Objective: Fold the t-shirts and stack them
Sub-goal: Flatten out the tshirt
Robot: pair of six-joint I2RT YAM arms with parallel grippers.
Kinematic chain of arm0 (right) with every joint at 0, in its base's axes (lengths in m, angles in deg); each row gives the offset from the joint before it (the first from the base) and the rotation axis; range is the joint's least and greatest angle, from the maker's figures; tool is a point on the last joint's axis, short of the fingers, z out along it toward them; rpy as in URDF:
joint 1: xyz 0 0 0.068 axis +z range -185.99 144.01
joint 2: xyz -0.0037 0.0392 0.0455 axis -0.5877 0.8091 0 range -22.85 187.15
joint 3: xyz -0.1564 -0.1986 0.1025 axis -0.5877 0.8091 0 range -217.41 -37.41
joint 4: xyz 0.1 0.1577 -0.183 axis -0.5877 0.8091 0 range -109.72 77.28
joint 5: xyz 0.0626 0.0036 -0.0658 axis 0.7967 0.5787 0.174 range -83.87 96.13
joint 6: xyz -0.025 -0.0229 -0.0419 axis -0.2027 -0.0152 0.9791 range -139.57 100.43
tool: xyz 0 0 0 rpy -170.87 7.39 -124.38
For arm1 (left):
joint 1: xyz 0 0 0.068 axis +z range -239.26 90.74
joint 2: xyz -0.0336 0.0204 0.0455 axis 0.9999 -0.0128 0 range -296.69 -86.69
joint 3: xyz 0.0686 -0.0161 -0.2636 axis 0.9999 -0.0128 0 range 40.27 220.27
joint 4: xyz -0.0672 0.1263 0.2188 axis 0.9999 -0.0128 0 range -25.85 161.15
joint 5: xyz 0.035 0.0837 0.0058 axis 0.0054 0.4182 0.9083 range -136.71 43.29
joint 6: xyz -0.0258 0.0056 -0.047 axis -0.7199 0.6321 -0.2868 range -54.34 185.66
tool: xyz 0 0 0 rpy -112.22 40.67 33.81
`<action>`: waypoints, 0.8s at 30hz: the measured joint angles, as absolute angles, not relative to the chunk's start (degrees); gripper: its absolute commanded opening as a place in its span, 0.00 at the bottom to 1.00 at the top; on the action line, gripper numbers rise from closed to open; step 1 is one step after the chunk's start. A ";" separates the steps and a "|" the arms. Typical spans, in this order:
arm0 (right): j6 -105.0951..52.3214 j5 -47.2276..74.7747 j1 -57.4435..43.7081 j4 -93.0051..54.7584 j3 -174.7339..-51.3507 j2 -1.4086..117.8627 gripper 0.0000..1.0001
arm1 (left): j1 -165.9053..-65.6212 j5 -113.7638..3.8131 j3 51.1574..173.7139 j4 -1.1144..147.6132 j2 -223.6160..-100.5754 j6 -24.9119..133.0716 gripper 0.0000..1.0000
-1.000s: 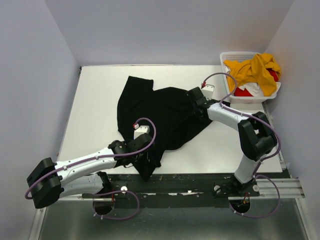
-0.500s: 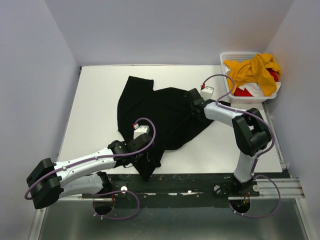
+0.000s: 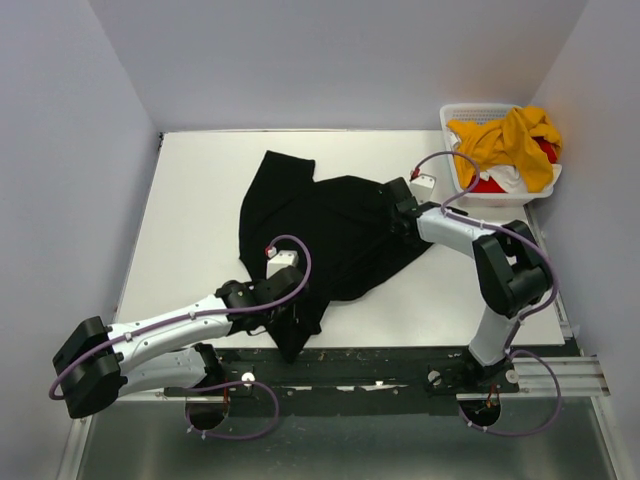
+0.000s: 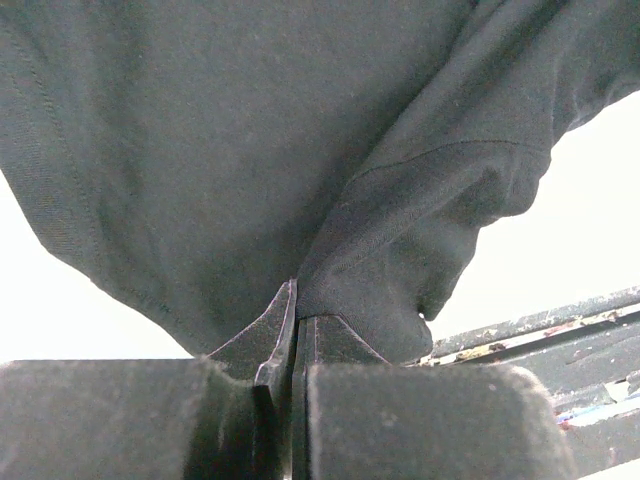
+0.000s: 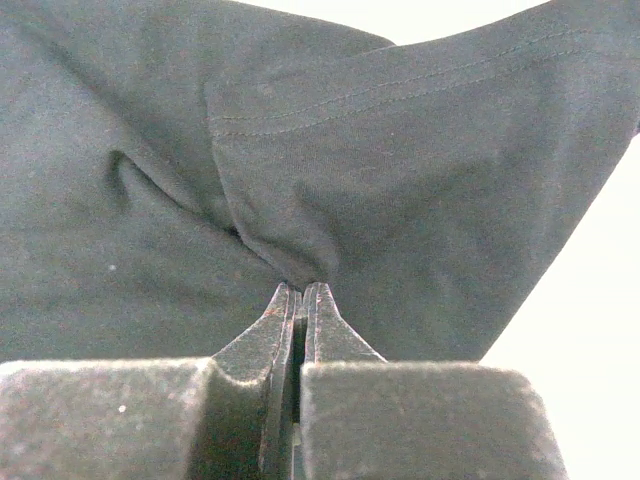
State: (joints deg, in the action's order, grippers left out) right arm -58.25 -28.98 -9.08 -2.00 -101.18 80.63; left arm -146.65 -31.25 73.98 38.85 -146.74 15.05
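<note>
I'm tugging the shirt (image 3: 330, 235) slightly rightward from before, left gripper (image 4: 300, 310) and right gripper (image 5: 301, 292) both pinching its cloth tight. It's lying mid-bench (image 3: 190, 210), long axis running from the near edge toward the far wall.

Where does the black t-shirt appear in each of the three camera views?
Top external: the black t-shirt lies crumpled in the middle of the table, between the two arms.
Left wrist: the black t-shirt fills the upper part; the left gripper pinches a fold.
Right wrist: the black t-shirt fills most of the picture; the right gripper pinches a fold.
Shared landmark: the white table, bright beside the cloth in every view.
</note>
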 measured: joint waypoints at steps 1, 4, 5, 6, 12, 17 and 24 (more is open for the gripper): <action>-58.12 -28.92 -9.10 -2.24 -101.07 80.41 0.01 | -146.50 -30.86 74.18 38.48 -146.74 15.03 0.00; -57.13 -28.83 -9.08 -2.22 -100.69 77.57 0.01 | -145.34 -28.67 77.17 35.25 -146.70 15.12 0.00; -56.72 -28.70 -9.10 -2.22 -100.69 75.69 0.01 | -144.97 -27.82 78.53 34.24 -146.65 15.20 0.00; -56.08 -28.52 -9.08 -2.31 -100.69 73.26 0.01 | -144.07 -25.57 82.11 32.40 -146.02 15.75 0.00; -51.17 -27.14 -9.12 -3.56 -104.59 55.12 0.01 | -142.19 -14.95 101.43 31.40 -138.02 23.38 0.00; -46.86 -24.24 -9.10 -4.41 -113.35 44.96 0.01 | -142.10 -10.70 115.53 35.46 -130.72 34.52 0.00; -43.89 -13.77 -8.90 -2.79 -124.67 37.44 0.01 | -142.15 -12.96 125.63 37.65 -126.46 45.08 0.00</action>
